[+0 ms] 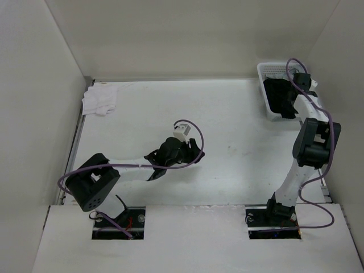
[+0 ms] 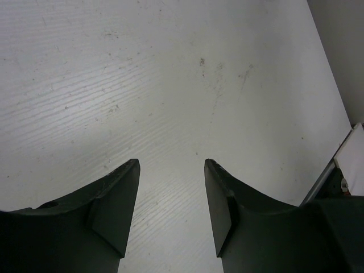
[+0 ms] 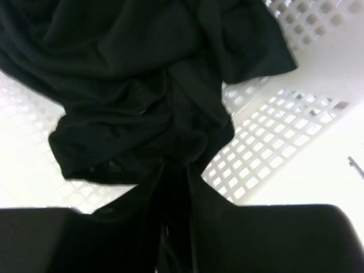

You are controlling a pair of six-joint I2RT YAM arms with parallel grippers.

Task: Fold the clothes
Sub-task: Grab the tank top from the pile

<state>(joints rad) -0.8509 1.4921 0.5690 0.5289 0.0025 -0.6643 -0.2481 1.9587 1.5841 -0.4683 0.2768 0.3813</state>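
Note:
The clothes, a black T-shirt (image 1: pixel 280 96) (image 3: pixel 125 74), lie crumpled inside a white lattice basket (image 1: pixel 265 70) (image 3: pixel 267 136) at the far right of the table. My right gripper (image 1: pixel 293 92) (image 3: pixel 176 170) reaches into the basket, and a gathered fold of the black fabric is pinched between its fingers. My left gripper (image 1: pixel 196 151) (image 2: pixel 172 162) hovers over the bare white table near the middle. Its jaws are open with nothing between them.
A crumpled white cloth (image 1: pixel 99 99) lies at the far left corner of the table. White walls close in the table on the left, back and right. The basket stands against the right wall.

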